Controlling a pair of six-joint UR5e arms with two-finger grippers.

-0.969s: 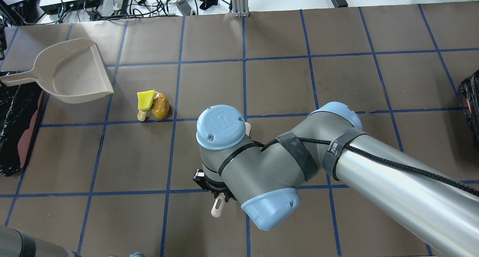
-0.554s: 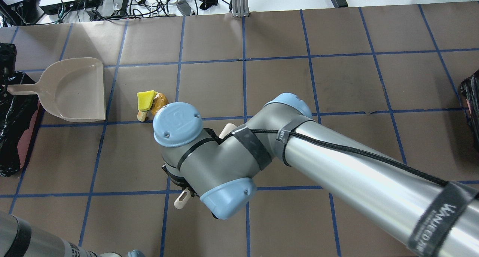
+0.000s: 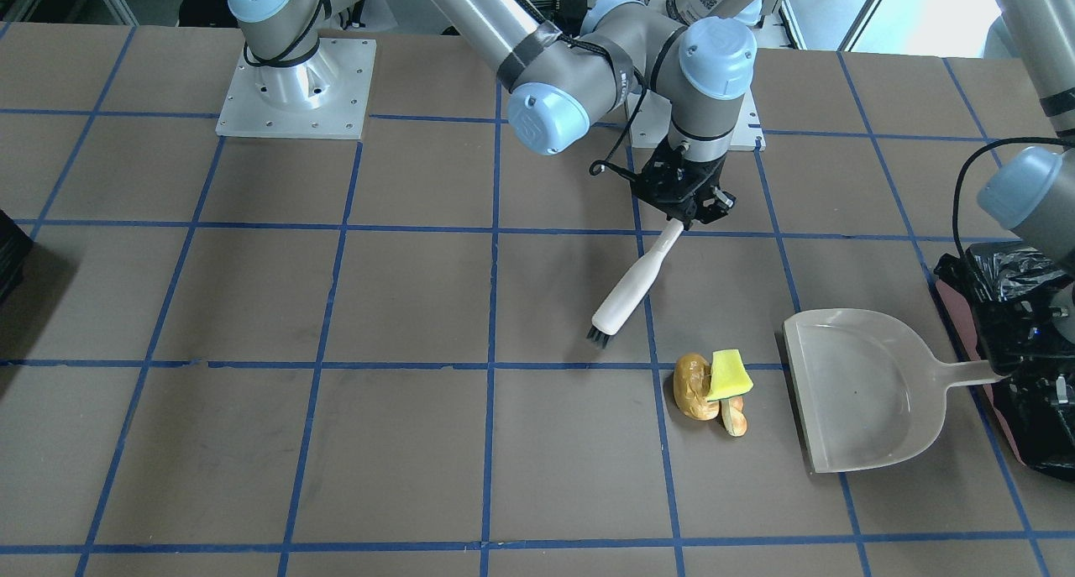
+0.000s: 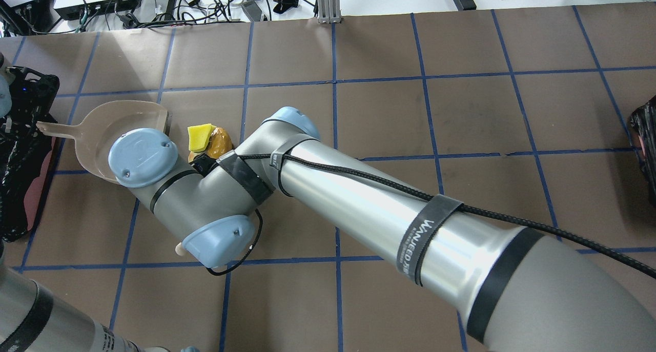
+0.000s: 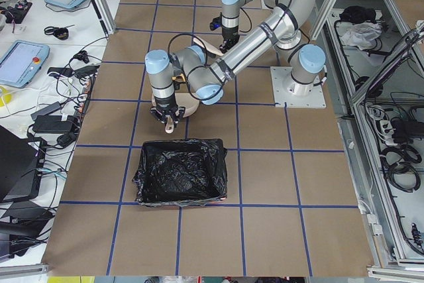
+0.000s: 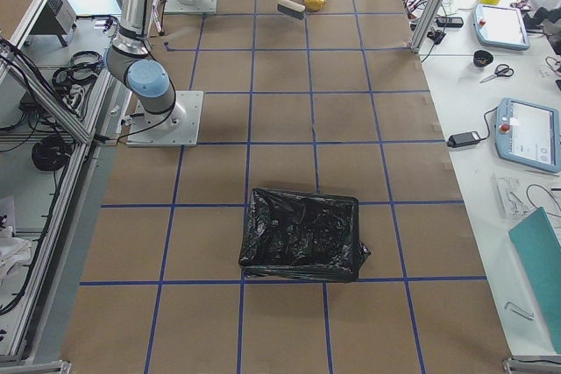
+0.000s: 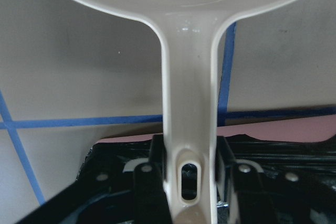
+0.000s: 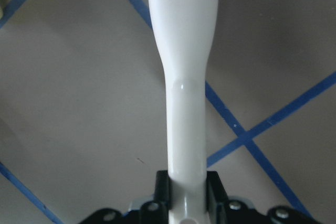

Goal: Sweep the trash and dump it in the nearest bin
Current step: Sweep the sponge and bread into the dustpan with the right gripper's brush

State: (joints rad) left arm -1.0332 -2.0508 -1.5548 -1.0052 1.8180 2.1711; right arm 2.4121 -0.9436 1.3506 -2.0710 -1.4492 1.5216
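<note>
The trash (image 3: 710,387) lies together on the table: a brown potato-like lump (image 4: 221,140), a yellow-green sponge wedge (image 4: 199,137) and a small orange-tan slice (image 3: 735,416). My right gripper (image 3: 682,210) is shut on the white brush handle (image 8: 184,77); the brush's dark bristles (image 3: 598,335) sit just short of the trash. My left gripper (image 7: 189,156) is shut on the beige dustpan's handle (image 7: 189,98). The dustpan (image 3: 865,388) is held above the table with its mouth next to the trash. The bin (image 5: 179,170), pink with a glossy black bag, stands right behind the dustpan's handle.
A second black-bagged bin (image 6: 302,234) stands far off at the table's other end, showing at the overhead view's right edge (image 4: 647,131). My right arm (image 4: 359,198) stretches across the table's middle and hides part of the dustpan in the overhead view. Cables lie beyond the far edge (image 4: 154,3).
My right arm has swung left across the table, carrying the brush close to the trash. The dustpan has moved nearer to the trash, its mouth now beside it.
</note>
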